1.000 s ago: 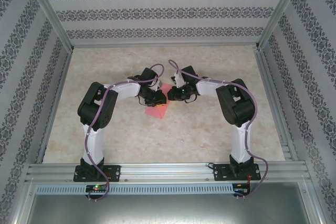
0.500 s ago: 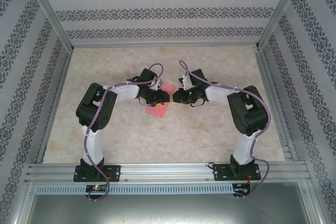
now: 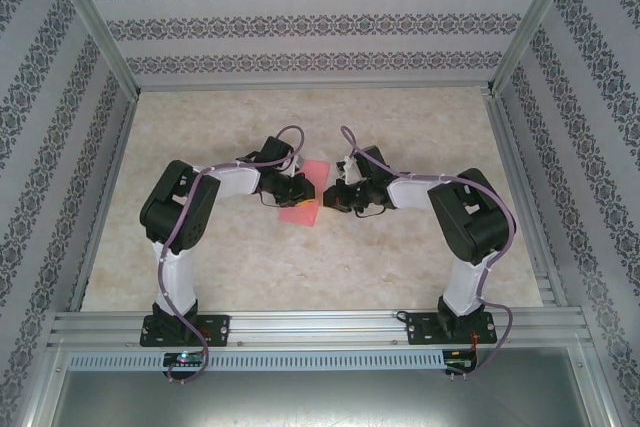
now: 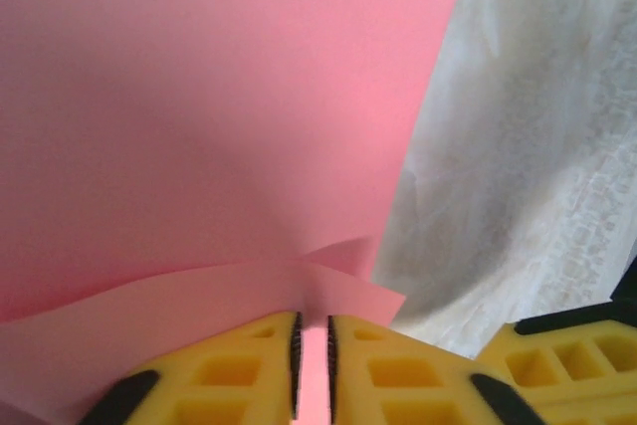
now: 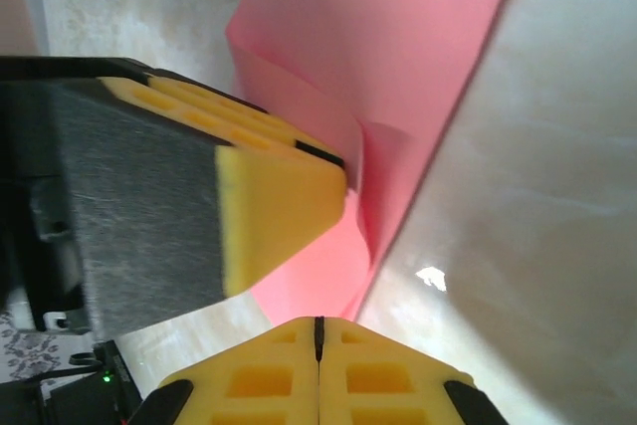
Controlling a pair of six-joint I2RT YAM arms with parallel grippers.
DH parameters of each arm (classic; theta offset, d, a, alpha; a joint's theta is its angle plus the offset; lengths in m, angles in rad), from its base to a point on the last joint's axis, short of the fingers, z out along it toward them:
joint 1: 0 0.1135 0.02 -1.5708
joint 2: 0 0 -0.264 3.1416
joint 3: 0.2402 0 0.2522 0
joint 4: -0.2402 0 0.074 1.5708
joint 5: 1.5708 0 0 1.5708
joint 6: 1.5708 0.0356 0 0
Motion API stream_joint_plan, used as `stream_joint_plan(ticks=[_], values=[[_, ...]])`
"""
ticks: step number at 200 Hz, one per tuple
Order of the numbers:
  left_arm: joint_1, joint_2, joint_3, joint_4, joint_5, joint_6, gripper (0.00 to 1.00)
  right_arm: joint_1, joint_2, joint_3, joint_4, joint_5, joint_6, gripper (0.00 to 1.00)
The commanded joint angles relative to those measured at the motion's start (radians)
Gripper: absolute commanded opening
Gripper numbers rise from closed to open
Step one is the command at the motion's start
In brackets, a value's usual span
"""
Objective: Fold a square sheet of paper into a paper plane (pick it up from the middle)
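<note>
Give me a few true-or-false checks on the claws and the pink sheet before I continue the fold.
1. The left claw pinches a raised fold of the pink sheet. True.
2. The right claw stands wide open. False: it is shut, with nothing between its jaws.
3. The pink sheet is folded into a pointed dart. False: it is a broad sheet with one pinched-up ridge.
4. The pink sheet sits on the marbled table between the two arms. True.
</note>
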Motion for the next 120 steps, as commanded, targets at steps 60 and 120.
stream_joint_plan(ticks=[60, 120], values=[[0.022, -0.011, -0.017, 0.057, 0.017, -0.005, 0.08, 0.017, 0.043, 0.043, 0.053, 0.005, 0.051, 0.03], [0.028, 0.002, -0.017, 0.068, 0.007, -0.002, 0.07, 0.013, 0.105, 0.118, 0.011, 0.007, 0.023, 0.02]])
